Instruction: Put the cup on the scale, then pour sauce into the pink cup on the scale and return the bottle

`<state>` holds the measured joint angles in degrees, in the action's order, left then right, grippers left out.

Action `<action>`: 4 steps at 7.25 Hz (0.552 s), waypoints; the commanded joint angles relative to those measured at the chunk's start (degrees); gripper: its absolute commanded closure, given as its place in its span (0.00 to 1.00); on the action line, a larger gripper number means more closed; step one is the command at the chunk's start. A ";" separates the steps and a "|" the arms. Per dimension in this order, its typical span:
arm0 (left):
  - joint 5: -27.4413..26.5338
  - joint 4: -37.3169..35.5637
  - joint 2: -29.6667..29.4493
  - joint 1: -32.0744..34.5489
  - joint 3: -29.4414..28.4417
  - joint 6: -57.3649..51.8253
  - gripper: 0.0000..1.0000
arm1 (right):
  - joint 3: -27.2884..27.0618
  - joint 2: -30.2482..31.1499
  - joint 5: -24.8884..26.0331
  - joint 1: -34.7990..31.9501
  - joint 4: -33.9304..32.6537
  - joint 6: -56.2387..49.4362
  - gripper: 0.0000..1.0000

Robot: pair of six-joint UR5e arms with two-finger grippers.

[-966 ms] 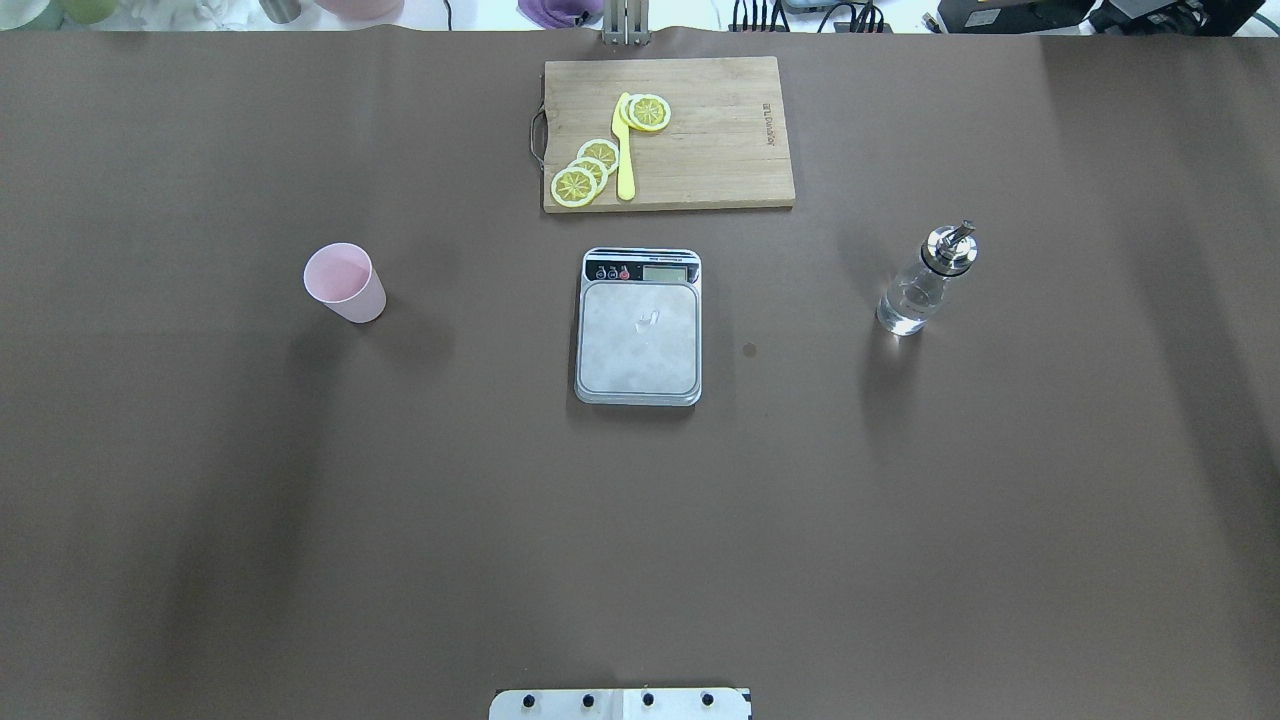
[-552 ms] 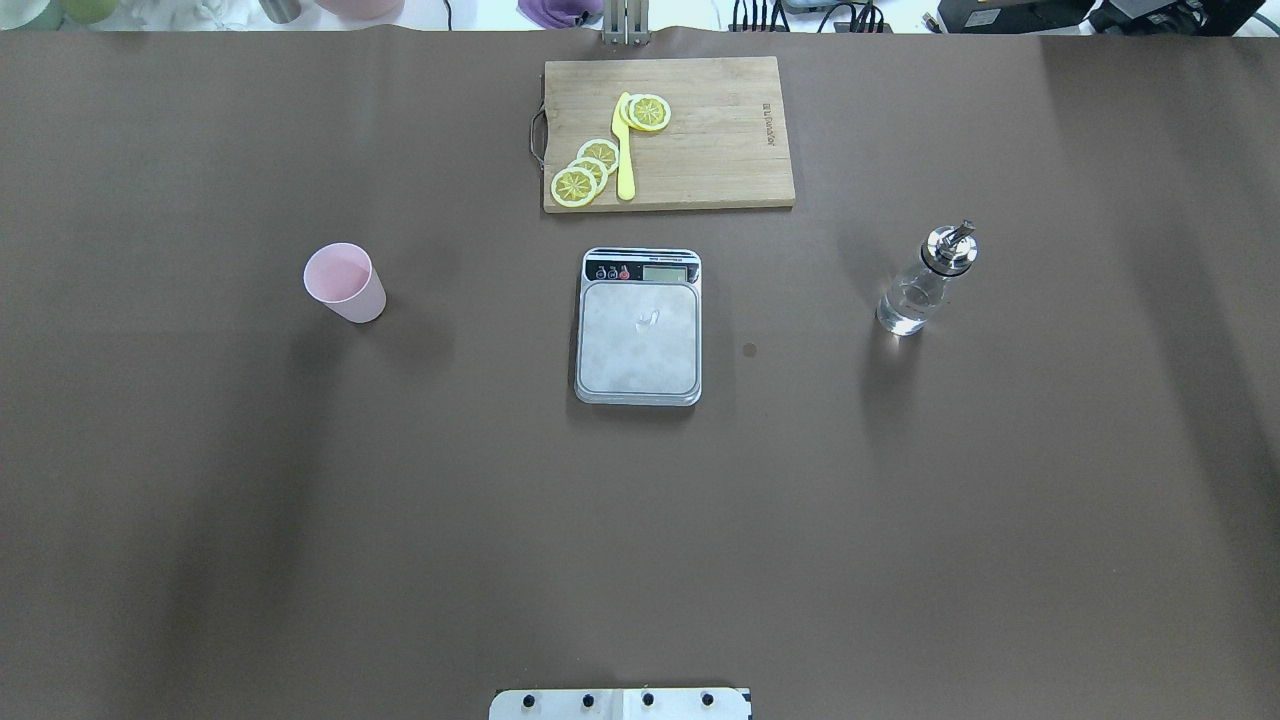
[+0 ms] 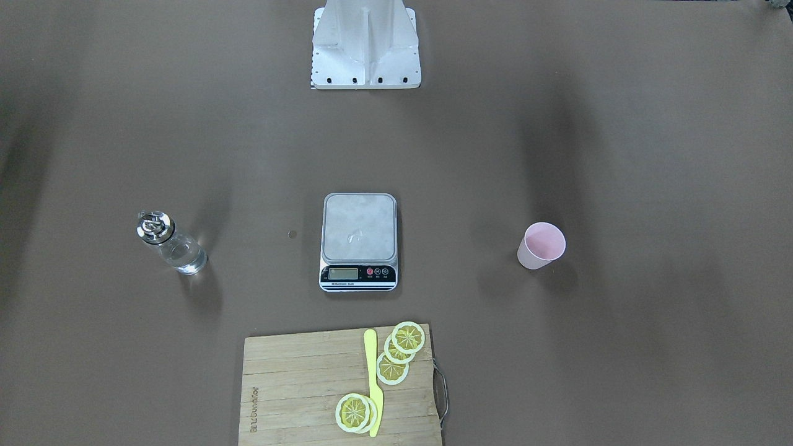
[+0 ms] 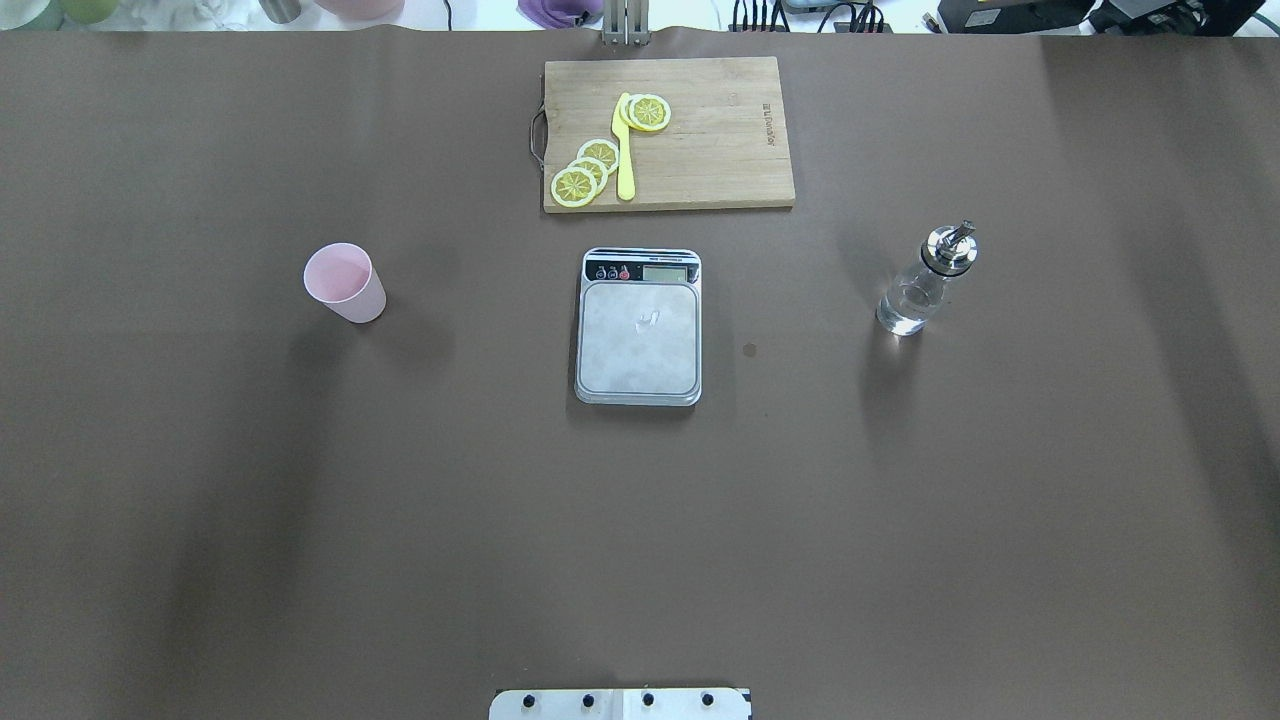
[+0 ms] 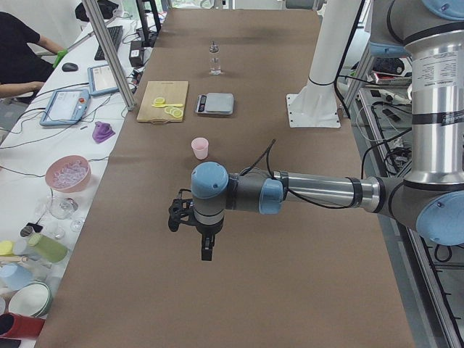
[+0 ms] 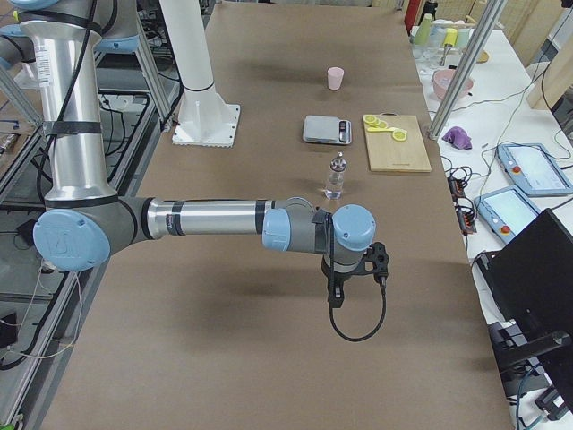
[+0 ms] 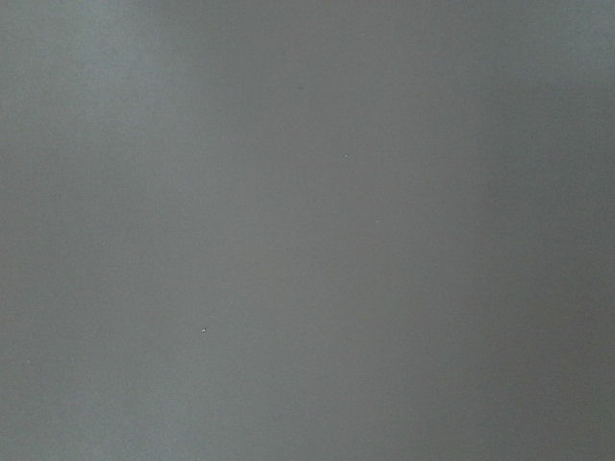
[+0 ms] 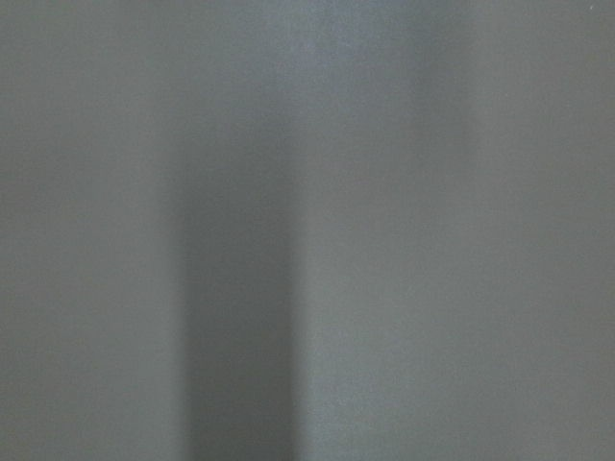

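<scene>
- One pink cup (image 4: pixel 345 282) stands upright on the left half of the table (image 4: pixel 400 520), well apart from the scale (image 4: pixel 638 327) at the table's middle.
- You will find the left gripper (image 5: pixel 206 250) hanging nearer the table's left end, so the cup lies between it and the scale; the left arm looks nearer.
- You will find the bottle (image 4: pixel 920 285) upright on the right half, closer to the right gripper (image 6: pixel 333 291).
- Neither gripper has the cup or the bottle; how far each is open cannot be told.
</scene>
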<state>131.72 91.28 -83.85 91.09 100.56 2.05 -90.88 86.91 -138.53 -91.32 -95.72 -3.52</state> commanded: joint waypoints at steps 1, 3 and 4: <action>0.37 0.04 -0.79 -0.65 0.17 0.67 0.01 | 0.00 0.02 -0.08 0.00 0.00 0.00 0.00; 0.38 0.04 -1.23 -1.17 0.08 0.41 0.01 | 0.00 -0.07 -0.08 0.00 0.00 0.00 0.00; 0.46 -0.05 -2.27 -1.26 0.17 0.67 0.01 | -0.09 -0.33 0.53 0.00 0.09 0.00 0.00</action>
<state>132.11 91.30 -85.18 90.07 100.66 2.51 -90.90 86.81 -138.48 -91.32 -95.69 -3.52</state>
